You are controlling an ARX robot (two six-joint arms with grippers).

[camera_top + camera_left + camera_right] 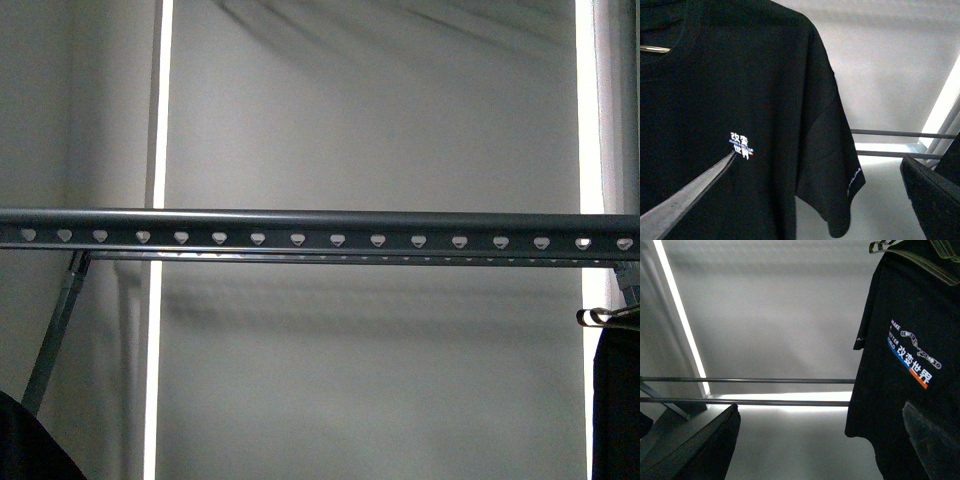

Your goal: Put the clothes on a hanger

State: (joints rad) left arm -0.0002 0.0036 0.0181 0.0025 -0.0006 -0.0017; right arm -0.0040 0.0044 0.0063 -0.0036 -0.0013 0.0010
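Note:
The hanger, a long grey rail (320, 228) with heart-shaped holes, spans the front view. A black T-shirt (615, 400) hangs at the far right on a thin wire coat hanger (600, 316), below the rail. In the right wrist view this shirt (890, 405) shows a white, blue and orange print. My right gripper (815, 445) is open, with one finger (932, 440) in front of the shirt. In the left wrist view a black T-shirt (740, 100) with a small print fills the left. My left gripper (810, 200) is open and one finger (680, 202) lies against that shirt.
Black cloth (30, 445) shows at the bottom left of the front view. A slanted grey strut (55, 335) runs down from the rail's left end. Two thin horizontal bars (765, 380) cross behind the shirts, in front of a grey wall with bright vertical light strips (158, 330).

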